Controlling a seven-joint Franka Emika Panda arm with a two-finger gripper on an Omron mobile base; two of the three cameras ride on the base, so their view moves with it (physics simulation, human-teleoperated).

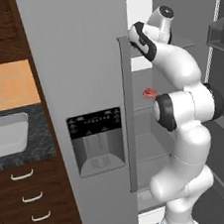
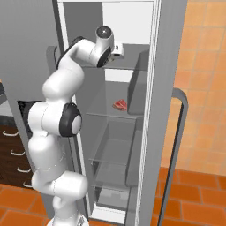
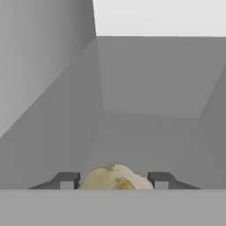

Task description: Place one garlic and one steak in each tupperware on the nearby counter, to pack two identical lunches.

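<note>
While the arm reaches into the open fridge (image 2: 145, 110) at its upper shelf, the claw (image 3: 114, 180) sits around a garlic (image 3: 115, 177), one fingertip (image 3: 67, 180) on each side of the bulb; whether they actually press it cannot be told. A steak (image 2: 119, 104) lies on the shelf below. To the left, a tupperware (image 1: 7, 134) rests on the desk (image 1: 37, 139).

A grey fridge (image 1: 77, 63) stands open, its water dispenser (image 1: 97, 142) on the closed door, glass shelves (image 2: 112, 115) inside, orange floor tiles (image 2: 194, 190) below.
</note>
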